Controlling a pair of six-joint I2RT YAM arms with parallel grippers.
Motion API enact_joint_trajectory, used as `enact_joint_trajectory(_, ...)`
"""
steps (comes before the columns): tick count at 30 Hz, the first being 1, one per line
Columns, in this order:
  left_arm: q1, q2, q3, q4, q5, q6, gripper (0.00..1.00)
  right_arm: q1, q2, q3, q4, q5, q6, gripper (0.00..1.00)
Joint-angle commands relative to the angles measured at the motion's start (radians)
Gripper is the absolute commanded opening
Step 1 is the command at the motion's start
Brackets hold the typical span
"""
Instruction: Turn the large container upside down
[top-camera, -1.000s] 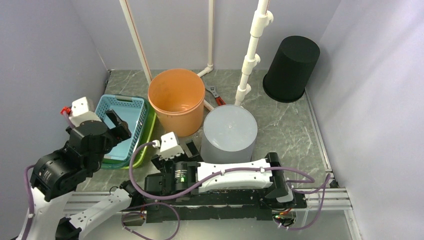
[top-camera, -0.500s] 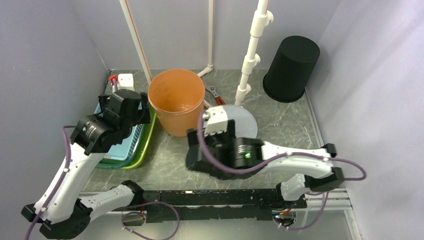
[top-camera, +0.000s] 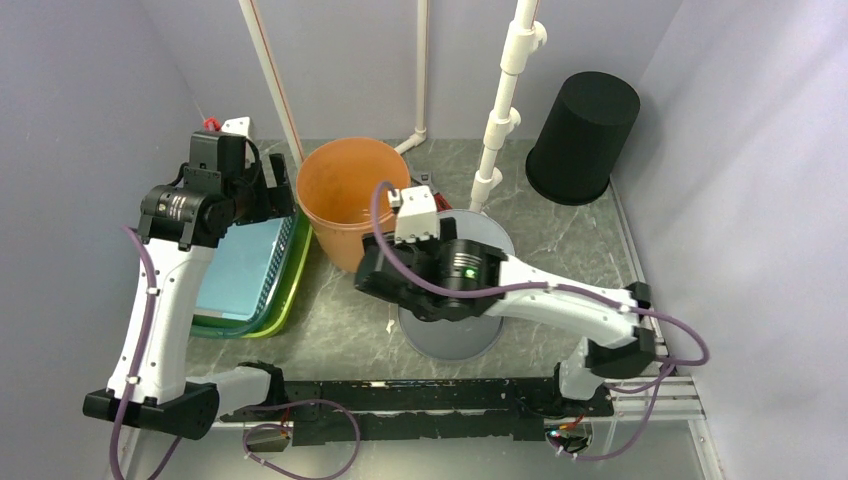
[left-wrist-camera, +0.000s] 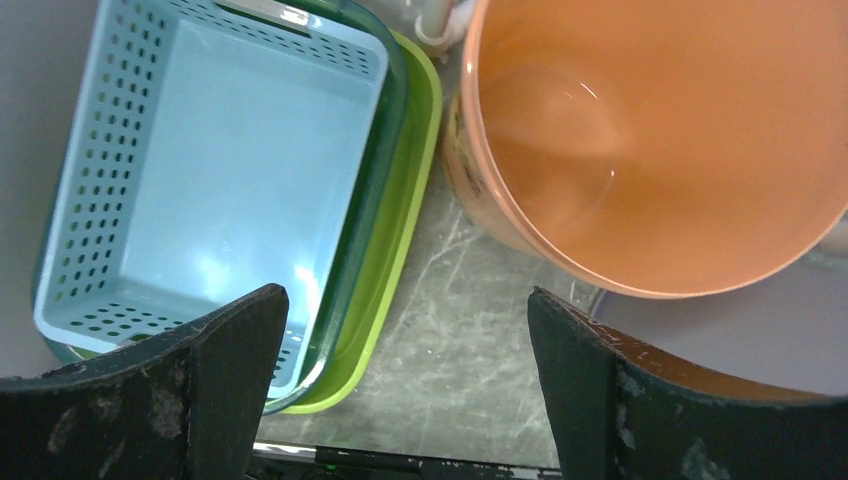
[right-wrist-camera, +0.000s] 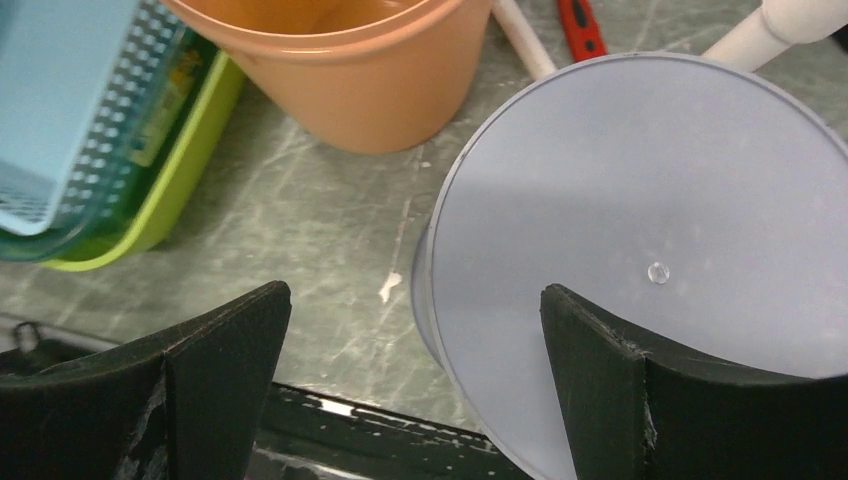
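1. Now the left gripper (left-wrist-camera: 400, 335) and right gripper (right-wrist-camera: 415, 335) both gape wide, empty.
2. Bucket (top-camera: 352, 195) stands upright, mouth up, at 11 o'clock of the grey tub (right-wrist-camera: 640, 220).
3. Marbled table (top-camera: 570, 250), lilac walls (top-camera: 90, 90), white pipes (top-camera: 499, 125) at 12 o'clock.

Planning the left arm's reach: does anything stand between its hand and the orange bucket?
Nothing visible does. The open left hand hovers over the floor between the blue basket and the orange bucket, beside the bucket's rim.
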Motion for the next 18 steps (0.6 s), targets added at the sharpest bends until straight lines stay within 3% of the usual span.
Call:
enact_joint_trajectory(1, 0.005, -0.040, 0.017, -0.008, 0.073, 0.000, 0.95, -0.006, 0.141, 0.180, -0.251, 0.095, -0.006, 1.00)
enact_joint_trajectory(7, 0.005, -0.066, 0.017, -0.018, 0.039, 0.006, 0.95, -0.007, 0.190, 0.169, -0.253, 0.103, -0.014, 1.00)
enact_joint_trajectory(18, 0.005, -0.092, -0.017, 0.010, 0.053, 0.001, 0.95, -0.035, 0.077, -0.053, -0.253, 0.125, 0.068, 1.00)
